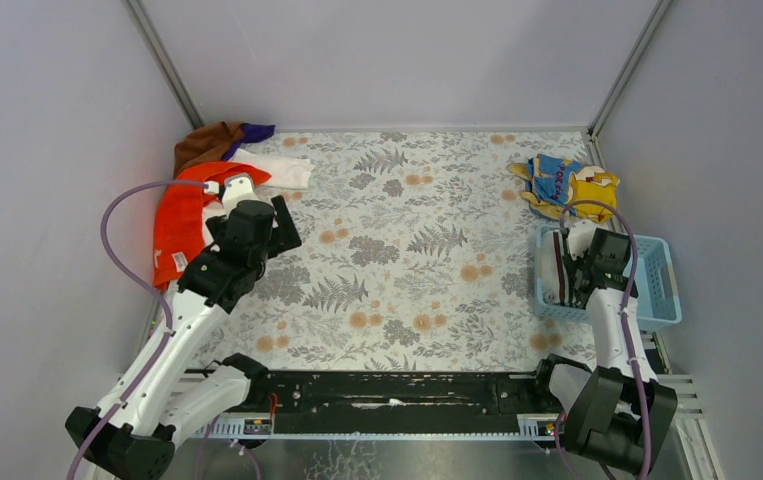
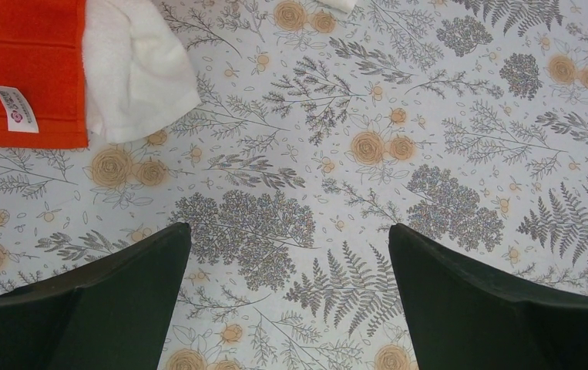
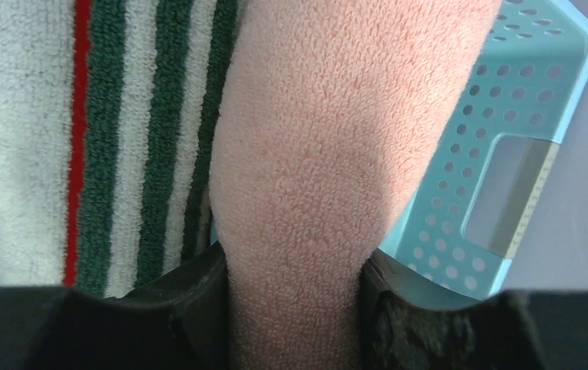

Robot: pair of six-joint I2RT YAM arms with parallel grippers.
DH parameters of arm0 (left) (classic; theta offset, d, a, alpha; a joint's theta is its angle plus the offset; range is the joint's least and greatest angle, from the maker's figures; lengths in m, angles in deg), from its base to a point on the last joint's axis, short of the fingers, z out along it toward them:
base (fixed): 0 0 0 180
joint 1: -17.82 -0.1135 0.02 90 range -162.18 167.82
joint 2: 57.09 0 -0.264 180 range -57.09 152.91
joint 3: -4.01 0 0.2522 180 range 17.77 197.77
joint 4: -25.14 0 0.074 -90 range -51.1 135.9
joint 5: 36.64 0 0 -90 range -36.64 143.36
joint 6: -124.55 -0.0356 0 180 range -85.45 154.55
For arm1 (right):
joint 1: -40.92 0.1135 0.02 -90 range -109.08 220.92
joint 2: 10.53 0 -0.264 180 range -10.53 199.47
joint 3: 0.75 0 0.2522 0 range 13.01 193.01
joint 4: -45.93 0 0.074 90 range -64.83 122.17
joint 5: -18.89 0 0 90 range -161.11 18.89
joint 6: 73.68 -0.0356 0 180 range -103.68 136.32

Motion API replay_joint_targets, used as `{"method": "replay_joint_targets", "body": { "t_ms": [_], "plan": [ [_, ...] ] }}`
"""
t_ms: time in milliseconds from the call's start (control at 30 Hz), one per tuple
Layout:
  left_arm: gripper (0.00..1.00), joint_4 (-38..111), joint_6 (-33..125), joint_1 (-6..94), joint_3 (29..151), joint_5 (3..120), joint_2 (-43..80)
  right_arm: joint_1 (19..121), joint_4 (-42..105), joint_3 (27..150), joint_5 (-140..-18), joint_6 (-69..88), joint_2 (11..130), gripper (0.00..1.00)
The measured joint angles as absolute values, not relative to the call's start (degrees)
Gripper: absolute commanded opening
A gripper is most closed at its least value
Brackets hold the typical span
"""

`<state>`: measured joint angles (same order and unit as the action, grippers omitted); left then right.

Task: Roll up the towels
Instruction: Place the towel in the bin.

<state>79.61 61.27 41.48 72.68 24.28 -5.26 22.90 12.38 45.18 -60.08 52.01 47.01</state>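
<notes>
My left gripper (image 1: 285, 228) (image 2: 290, 231) hangs open over the flowered table, with only cloth pattern between its fingers. Just left of it lies the orange towel (image 1: 182, 220) (image 2: 25, 73) with a white tag. A white towel (image 1: 277, 168) (image 2: 136, 73) lies beside it, and brown (image 1: 207, 140) and purple (image 1: 255, 131) towels are bunched behind. My right gripper (image 1: 572, 272) (image 3: 294, 266) is down in the blue basket (image 1: 657, 285) (image 3: 506, 116), shut on a rolled pink towel (image 3: 337, 154). A rolled striped towel (image 1: 554, 270) (image 3: 82, 139) lies against the pink one's left side.
A blue and yellow printed cloth (image 1: 564, 185) lies crumpled at the back right, just behind the basket. Grey walls close in the table on the left, back and right. The black base rail (image 1: 397, 390) runs along the near edge.
</notes>
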Motion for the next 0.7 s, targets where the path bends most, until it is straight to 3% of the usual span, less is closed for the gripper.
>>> {"method": "replay_joint_targets", "body": {
  "t_ms": [400, 533, 700],
  "plan": [
    [1.00, 79.6, 61.3, 41.5, 72.1, 23.5, -5.1, 20.2, 17.1, 45.2, -71.2, 50.3, 54.6, 0.01],
    [1.00, 79.6, 61.3, 41.5, 72.0, 23.3, -5.0, 19.5, 17.5, 45.9, -72.8, 49.3, 57.8, 0.11],
    [1.00, 79.6, 61.3, 41.4, 72.0, 23.3, -4.7, 19.4, 18.6, 46.6, -75.2, 48.0, 59.8, 0.31]
  ]
}}
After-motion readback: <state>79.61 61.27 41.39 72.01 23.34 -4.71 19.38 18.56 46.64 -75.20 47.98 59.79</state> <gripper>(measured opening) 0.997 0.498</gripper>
